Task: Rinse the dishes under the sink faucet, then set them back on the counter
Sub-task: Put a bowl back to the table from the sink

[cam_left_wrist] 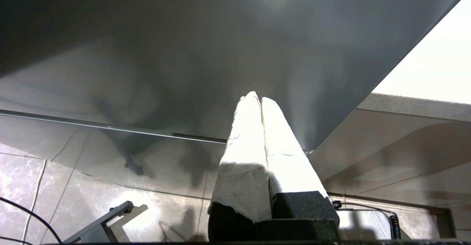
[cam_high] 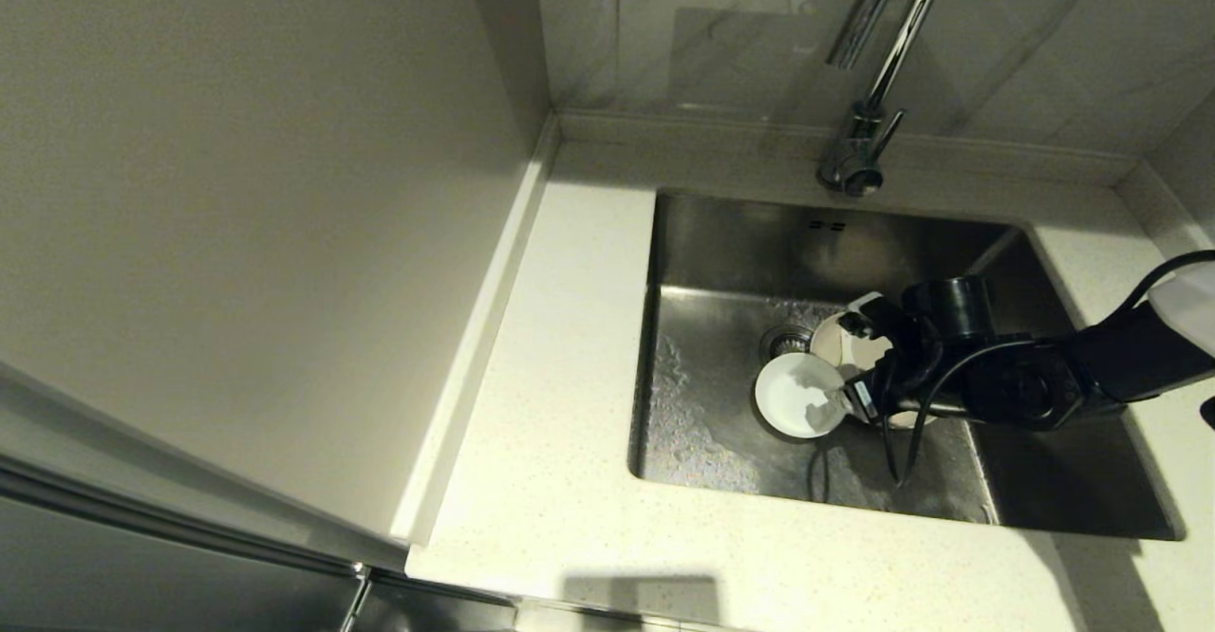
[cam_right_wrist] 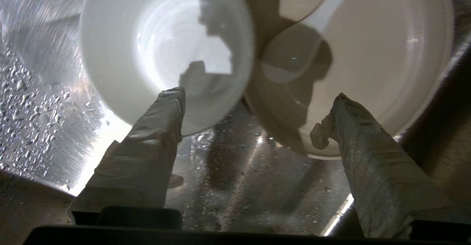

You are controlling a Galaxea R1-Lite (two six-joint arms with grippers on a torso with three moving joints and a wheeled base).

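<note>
Three dishes sit in the sink (cam_high: 721,233), none on the worktop (cam_high: 551,347) yet. Left to right in the head view: bowl (cam_high: 795,395) beside the drain, plate (cam_high: 859,343) touching it, spoon (cam_right_wrist: 294,50) lying in the plate. My right gripper (cam_right_wrist: 257,105) hangs just above them, jaws released and spread, one finger over the bowl's rim, one over the plate's. My left gripper (cam_left_wrist: 259,127) is parked higher than the worktop, jaws clenched on nothing. Judgement: choose one rim, centre on it, close slowly; wet ceramic will slip.
</note>
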